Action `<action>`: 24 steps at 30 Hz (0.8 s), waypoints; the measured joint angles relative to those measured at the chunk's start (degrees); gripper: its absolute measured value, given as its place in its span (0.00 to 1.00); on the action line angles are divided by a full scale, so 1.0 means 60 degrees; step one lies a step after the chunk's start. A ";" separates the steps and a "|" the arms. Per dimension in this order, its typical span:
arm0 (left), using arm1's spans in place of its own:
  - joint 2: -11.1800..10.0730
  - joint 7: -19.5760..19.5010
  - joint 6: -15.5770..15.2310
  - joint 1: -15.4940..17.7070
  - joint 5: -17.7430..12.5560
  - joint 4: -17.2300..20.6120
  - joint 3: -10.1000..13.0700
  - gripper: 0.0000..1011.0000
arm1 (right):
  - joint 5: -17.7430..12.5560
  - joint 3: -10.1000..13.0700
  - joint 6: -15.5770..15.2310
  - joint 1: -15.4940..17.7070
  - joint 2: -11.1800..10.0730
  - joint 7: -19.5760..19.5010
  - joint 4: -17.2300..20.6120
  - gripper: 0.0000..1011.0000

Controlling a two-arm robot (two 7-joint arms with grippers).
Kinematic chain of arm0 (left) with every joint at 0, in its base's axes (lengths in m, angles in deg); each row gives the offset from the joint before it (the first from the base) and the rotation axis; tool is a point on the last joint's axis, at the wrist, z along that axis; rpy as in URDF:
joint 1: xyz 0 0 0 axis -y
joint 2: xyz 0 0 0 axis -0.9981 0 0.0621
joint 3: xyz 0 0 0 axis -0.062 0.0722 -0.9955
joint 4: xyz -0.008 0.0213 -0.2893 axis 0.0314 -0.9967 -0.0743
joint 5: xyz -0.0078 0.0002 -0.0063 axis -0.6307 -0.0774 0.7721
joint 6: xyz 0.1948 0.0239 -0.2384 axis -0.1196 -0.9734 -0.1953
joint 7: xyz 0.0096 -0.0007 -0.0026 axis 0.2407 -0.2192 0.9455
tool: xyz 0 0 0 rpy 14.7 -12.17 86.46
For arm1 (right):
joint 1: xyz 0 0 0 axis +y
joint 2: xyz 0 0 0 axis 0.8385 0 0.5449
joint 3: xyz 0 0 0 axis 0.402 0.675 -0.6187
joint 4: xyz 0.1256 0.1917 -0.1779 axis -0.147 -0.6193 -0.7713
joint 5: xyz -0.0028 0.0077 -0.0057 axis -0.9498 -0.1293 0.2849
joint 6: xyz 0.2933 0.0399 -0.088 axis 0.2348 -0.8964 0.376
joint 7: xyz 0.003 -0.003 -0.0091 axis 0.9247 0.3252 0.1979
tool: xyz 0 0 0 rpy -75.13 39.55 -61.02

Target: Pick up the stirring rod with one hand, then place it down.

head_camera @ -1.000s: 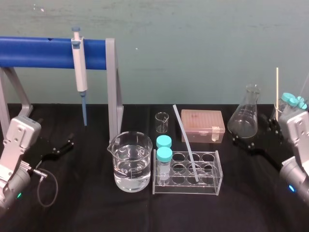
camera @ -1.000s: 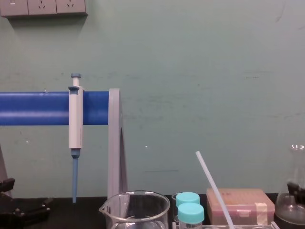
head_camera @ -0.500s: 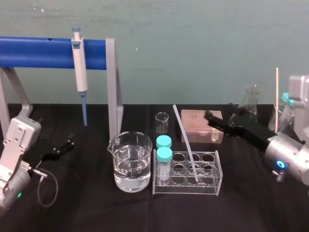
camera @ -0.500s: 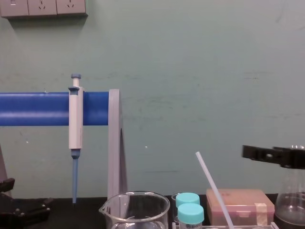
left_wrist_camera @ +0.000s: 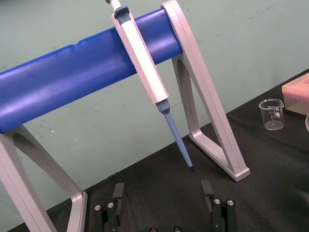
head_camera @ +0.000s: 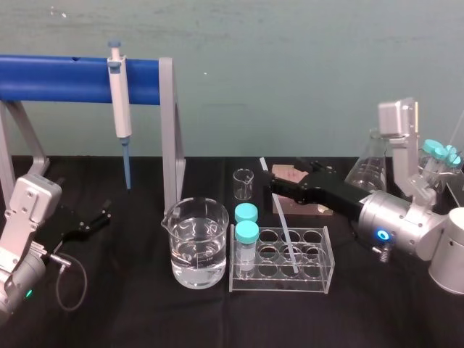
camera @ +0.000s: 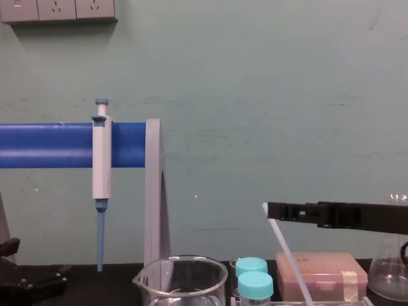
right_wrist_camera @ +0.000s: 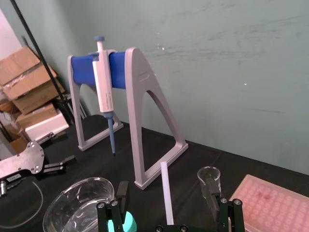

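Over the rack (head_camera: 279, 284) on the table (head_camera: 145, 319), right pincer (head_camera: 278, 185): extended level from the right, jaws wide apart astride the upper end of the stirring rod (head_camera: 281, 221), gripping nothing, seemingly not yet touching it. Rod leans in a rack hole; risk: an off-centre close levers it and tips the rack, or the thin rod slips. Left pincer (head_camera: 94, 219): parked open, far left.

The stirring rod (head_camera: 283, 225) is whitish translucent, the right claw (right_wrist_camera: 165, 191) black, the rack bar (head_camera: 58, 78) blue, vial caps (head_camera: 246, 230) teal.
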 joint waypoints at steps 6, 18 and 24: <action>0.0000 -0.0001 0.0000 0.0000 0.0000 0.0000 0.0000 0.99 | 0.0293 -0.0304 -0.0054 -0.0320 0.0176 0.0012 -0.0375 0.99; 0.0000 0.0000 0.0000 0.0000 0.0000 0.0000 0.0000 0.99 | 0.0923 -0.0581 -0.0238 -0.0599 0.0438 -0.0241 -0.0798 0.99; 0.0000 0.0000 0.0000 0.0000 0.0000 0.0000 0.0000 0.99 | 0.1164 -0.0581 -0.0314 -0.0625 0.0511 -0.0284 -0.0864 0.99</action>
